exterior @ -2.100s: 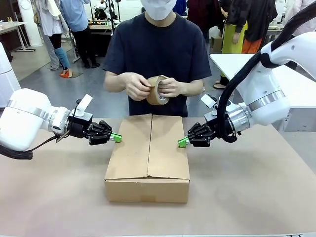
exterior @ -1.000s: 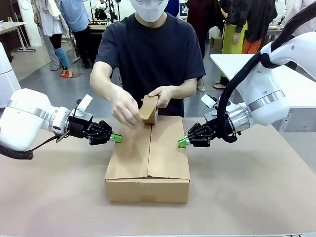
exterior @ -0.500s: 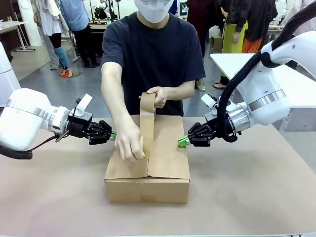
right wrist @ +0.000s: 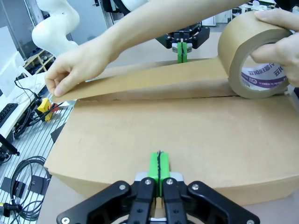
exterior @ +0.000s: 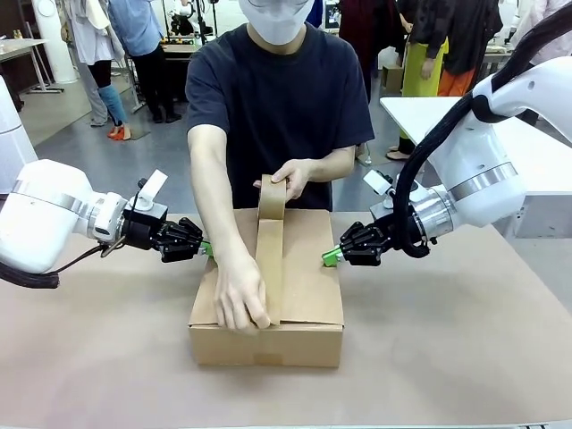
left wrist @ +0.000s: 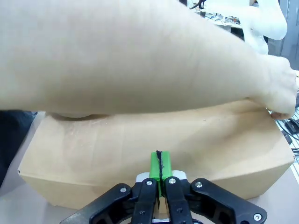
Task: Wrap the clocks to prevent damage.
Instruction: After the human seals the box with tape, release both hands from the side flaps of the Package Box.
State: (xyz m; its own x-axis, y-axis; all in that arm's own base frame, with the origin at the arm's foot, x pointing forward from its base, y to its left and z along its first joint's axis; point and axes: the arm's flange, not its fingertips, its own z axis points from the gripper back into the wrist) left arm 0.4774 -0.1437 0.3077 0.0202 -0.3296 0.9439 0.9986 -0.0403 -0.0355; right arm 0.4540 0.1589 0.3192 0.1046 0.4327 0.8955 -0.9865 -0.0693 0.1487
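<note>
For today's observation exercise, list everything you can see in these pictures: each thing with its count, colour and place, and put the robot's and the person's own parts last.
cardboard box: one, brown, flaps closed, middle of the table between the two grippers.
roll of tape: one, brown with a white printed core, held at the box's far end.
strip of tape: one, brown, drawn from the roll along the top seam toward the near edge.
table: one, tan-brown, under the box.
person's hands: two; one pins the strip's end at the near edge, the other holds the roll.
left gripper: one, black with green pads, shut, at the box's left side.
right gripper: one, black with green pads, shut, at the box's right side.
</note>
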